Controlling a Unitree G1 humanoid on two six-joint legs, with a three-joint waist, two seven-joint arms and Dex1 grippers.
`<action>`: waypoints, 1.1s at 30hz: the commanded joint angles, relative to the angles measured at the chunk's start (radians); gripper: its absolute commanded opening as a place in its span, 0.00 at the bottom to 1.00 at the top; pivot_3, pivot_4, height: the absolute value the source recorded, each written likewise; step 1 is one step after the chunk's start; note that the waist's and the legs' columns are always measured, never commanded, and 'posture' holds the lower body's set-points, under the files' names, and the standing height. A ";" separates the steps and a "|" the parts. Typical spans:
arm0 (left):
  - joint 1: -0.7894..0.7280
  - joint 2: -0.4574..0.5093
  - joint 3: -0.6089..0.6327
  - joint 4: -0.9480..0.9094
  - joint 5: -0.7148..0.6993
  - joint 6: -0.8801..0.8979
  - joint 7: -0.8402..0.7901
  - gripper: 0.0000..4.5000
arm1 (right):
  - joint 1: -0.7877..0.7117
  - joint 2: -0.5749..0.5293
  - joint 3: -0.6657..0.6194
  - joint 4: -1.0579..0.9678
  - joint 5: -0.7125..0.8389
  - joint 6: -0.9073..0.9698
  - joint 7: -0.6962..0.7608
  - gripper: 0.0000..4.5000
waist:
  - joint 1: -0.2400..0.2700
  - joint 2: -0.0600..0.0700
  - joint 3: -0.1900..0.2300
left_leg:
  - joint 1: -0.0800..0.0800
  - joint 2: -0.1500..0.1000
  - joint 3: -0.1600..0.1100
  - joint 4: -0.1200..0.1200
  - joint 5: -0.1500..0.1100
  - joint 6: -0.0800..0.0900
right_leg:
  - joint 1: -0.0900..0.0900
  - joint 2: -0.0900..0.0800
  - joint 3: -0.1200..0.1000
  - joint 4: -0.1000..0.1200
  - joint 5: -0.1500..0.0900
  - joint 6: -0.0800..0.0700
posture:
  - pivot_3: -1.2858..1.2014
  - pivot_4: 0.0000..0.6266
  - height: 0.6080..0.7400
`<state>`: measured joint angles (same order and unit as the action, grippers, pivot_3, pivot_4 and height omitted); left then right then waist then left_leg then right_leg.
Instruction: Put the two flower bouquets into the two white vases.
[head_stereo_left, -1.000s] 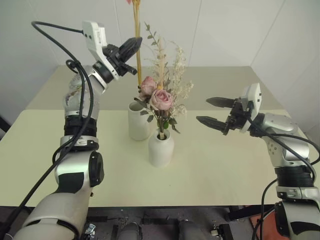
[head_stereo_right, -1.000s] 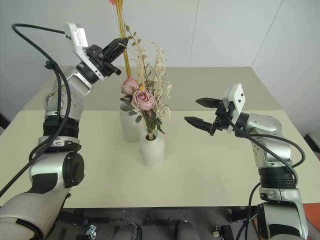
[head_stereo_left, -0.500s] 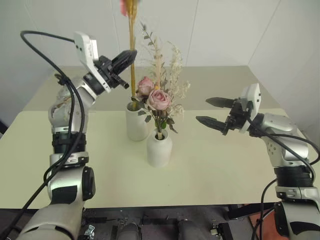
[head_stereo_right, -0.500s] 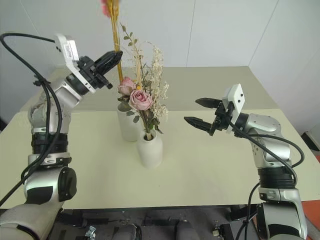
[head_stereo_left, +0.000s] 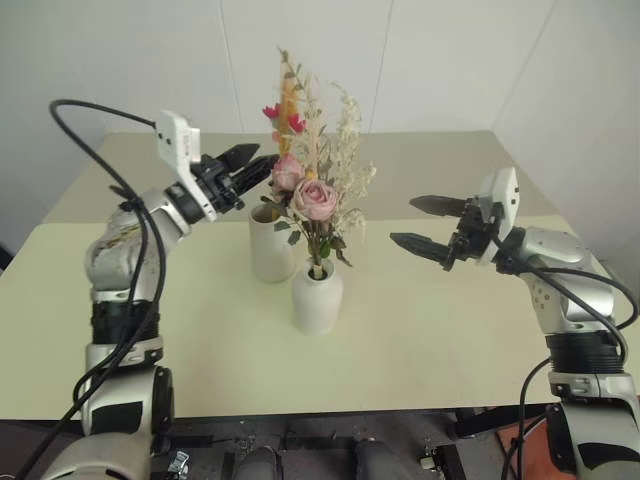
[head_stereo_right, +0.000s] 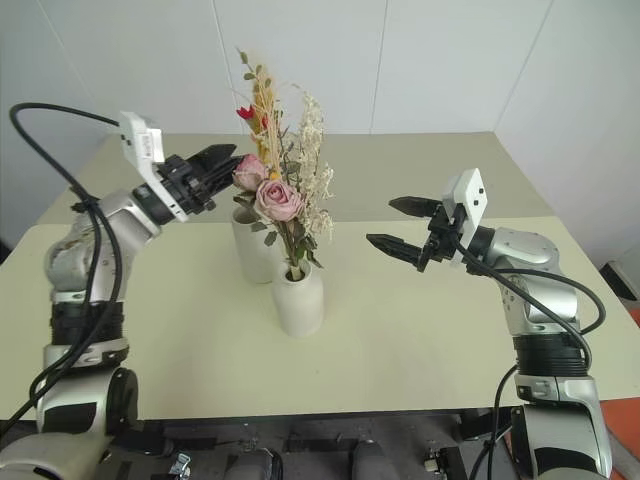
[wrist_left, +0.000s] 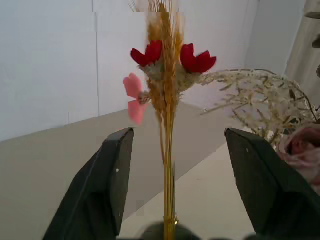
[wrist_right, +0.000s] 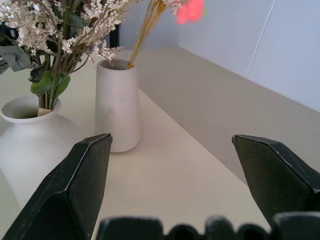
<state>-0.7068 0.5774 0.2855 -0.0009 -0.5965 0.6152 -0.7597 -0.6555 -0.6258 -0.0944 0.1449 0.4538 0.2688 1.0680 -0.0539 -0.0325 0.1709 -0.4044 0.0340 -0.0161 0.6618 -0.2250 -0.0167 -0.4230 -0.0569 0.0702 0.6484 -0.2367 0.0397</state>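
Centre frame: thin yellow-stalk bunch (head_stereo_left: 287, 110) in taller white ceramic vase (head_stereo_left: 271, 243), left gripper (head_stereo_left: 252, 168) fingers spread, releasing; right gripper (head_stereo_left: 428, 223) agape, empty; next, withdraw clear.

Pink roses (head_stereo_left: 305, 190), yellow stalks (wrist_left: 167, 150) with red-pink blooms (wrist_left: 172, 56), two white vases (wrist_right: 118, 105), black fingers (wrist_left: 112, 180).

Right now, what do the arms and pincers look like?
Both arms are silver-grey metal segments with black joint rings. Each ends in a pincer with two black tapered fingers, left pincer, right pincer, behind a white boxy camera module. Black cables loop loosely along both arms. No markings are legible.
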 joint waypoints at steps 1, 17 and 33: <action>0.157 0.095 0.099 -0.146 -0.053 0.040 -0.046 0.91 | 0.002 -0.006 -0.025 -0.030 0.012 -0.015 0.001 1.00 | 0.000 0.000 0.000 | 0.000 0.000 0.000 0.000 0.000 0.000 | 0.001 0.000 0.000 0.000 0.000 0.000 | 0.52 0.24 1.00; 0.825 0.259 0.478 -0.490 -0.224 0.022 -0.268 0.95 | 0.236 -0.093 -0.146 -0.311 0.124 0.151 -0.067 1.00 | 0.019 0.000 0.000 | 0.001 0.000 0.001 -0.001 0.000 0.000 | 0.002 -0.001 -0.001 -0.001 -0.001 -0.001 | 0.52 0.24 1.00; 0.814 0.283 0.438 -0.489 -0.262 0.012 -0.245 0.95 | 0.395 -0.212 -0.264 -0.497 0.222 0.265 -0.110 1.00 | 0.014 0.000 0.000 | 0.004 0.001 0.002 -0.001 0.000 0.000 | 0.004 0.001 0.000 -0.001 -0.002 -0.001 | 0.52 0.24 1.00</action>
<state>0.1217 0.8400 0.7254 -0.4905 -0.8486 0.6516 -1.0046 -0.2567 -0.8176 -0.3114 -0.3201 0.6513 0.5321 0.9599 -0.0395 -0.0326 0.1709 -0.4000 0.0351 -0.0142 0.6613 -0.2250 -0.0167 -0.4190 -0.0564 0.0702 0.6472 -0.2387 0.0384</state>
